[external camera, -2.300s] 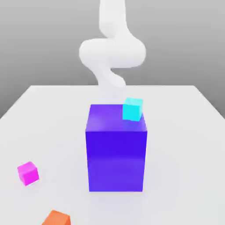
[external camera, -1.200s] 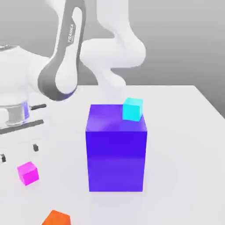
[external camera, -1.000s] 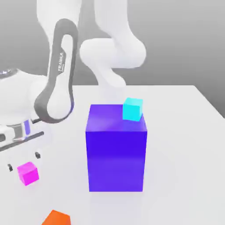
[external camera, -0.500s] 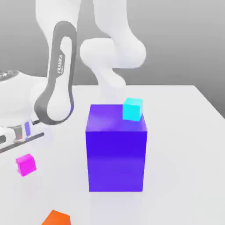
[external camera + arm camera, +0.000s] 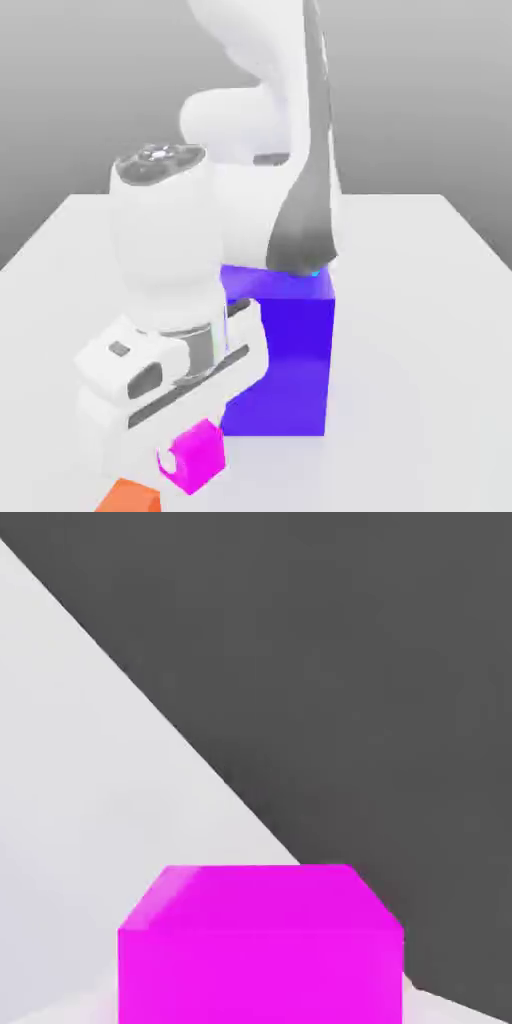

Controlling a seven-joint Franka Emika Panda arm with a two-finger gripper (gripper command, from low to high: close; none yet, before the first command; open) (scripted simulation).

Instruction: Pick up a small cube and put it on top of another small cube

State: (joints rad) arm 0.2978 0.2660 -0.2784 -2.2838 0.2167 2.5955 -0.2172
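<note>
The small magenta cube hangs low at the exterior view's front, just left of the big blue-violet block's base. My gripper is shut on it, and one pale fingertip overlaps its left face. The white hand and wrist stand directly above it. In the hand view the magenta cube sits very close, with the white table behind it. A grey arm link covers the block's top right corner, where just a sliver of the cyan cube peeks out.
A small orange cube lies on the table at the front edge, just left of and below the held cube. The white table stretches open on the exterior view's right. The arm's bulk stands over the left and middle.
The arm has swung from the exterior view's left to the front centre. The magenta cube left its spot on the table and moved right with the hand. The cyan cube is now hidden by the arm.
</note>
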